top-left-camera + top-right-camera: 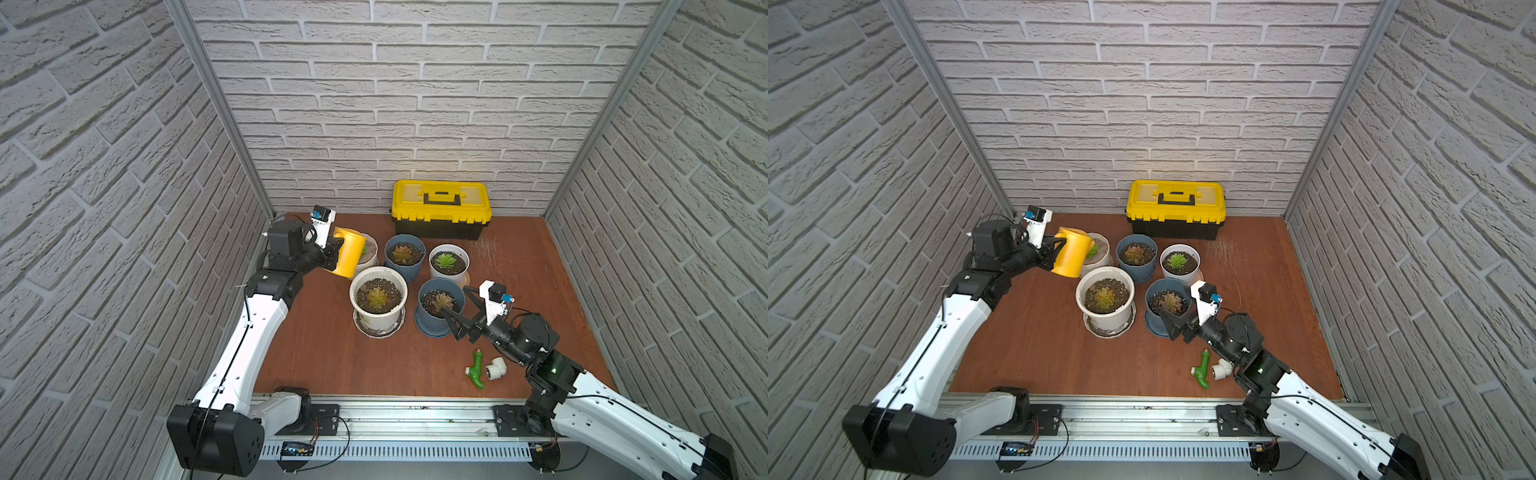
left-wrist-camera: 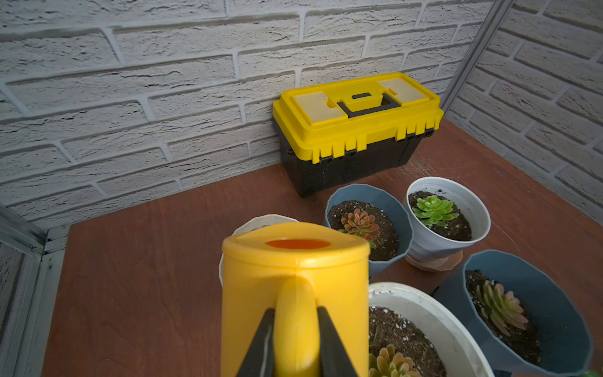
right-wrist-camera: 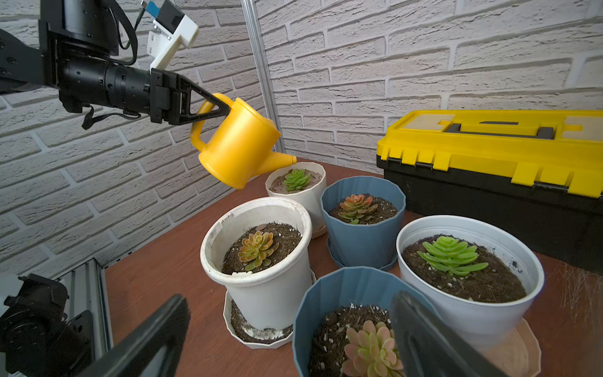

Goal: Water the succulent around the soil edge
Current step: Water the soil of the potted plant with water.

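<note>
Watering can (image 3: 241, 143), yellow: lifted above the tabletop (image 1: 324, 357), tilted, spout over the rear white pot (image 3: 310, 200) that holds a green succulent (image 3: 296, 179).
Left tool (image 3: 225, 109): pinching the can's handle.
Right tool (image 1: 454, 299): spread wide, holding nothing, at the near blue pot (image 3: 326, 293); contact unclear.

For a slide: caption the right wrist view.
Left gripper holds yellow plastic watering can tilted, spout above green succulent in farthest white pot.
</note>
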Robot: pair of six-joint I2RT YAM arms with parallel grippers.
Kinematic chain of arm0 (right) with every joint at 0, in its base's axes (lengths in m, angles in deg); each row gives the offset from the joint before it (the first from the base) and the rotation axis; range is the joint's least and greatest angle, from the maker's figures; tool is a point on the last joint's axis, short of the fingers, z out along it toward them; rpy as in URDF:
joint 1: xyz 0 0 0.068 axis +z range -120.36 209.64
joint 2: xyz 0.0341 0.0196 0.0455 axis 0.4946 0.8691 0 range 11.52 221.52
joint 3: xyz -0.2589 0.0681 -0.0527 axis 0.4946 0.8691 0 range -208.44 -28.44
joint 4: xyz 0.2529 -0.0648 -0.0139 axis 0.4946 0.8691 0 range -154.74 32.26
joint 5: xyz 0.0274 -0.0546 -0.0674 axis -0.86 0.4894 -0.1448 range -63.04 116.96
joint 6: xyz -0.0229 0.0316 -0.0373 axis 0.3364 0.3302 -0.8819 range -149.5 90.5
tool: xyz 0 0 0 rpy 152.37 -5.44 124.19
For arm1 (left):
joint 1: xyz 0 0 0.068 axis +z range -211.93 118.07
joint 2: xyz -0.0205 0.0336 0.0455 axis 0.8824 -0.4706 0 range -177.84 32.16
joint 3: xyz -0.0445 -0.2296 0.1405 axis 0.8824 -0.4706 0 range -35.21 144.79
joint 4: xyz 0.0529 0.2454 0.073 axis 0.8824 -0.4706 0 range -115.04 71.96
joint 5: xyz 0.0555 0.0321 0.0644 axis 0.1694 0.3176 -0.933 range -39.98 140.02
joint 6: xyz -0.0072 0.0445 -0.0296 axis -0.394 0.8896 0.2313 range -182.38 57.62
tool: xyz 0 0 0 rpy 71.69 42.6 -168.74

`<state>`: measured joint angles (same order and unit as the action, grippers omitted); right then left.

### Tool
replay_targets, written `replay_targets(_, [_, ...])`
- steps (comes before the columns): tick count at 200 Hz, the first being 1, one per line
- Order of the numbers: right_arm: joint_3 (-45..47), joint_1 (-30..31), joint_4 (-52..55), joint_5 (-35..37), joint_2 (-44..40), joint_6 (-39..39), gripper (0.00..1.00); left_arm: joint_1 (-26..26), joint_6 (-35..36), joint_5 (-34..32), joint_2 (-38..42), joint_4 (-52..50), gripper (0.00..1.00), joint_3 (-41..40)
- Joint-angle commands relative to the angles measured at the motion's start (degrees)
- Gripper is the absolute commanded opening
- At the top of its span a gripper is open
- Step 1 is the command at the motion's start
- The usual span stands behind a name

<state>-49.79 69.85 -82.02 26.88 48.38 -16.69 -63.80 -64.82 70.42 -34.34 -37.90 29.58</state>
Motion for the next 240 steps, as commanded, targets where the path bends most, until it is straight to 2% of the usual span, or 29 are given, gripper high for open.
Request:
replay_targets(1, [0.59, -0.22, -2.64, -0.70, -0.12, -0.76, 1.00, -0.05, 1.45, 2.12, -1.79, -0.88, 0.00, 3.57])
replay_targets(91, [0.60, -0.26, -2.52, -1.49, -0.24, -0.46, 1.00, -3.33, 2.10, -0.78, -9.49, -4.58, 0.00, 9.53])
replay_targets(142, [0.60, -0.19, -2.76, -2.44, 0.63, -0.07, 1.00, -4.27, 1.73, -5.32, -11.59, -3.59, 0.00, 11.32])
replay_targets(240, [0.60, -0.22, -2.92, -2.55, 1.02, 0.10, 1.00, -4.36, -1.17, -4.19, -14.59, -0.98, 0.00, 14.07])
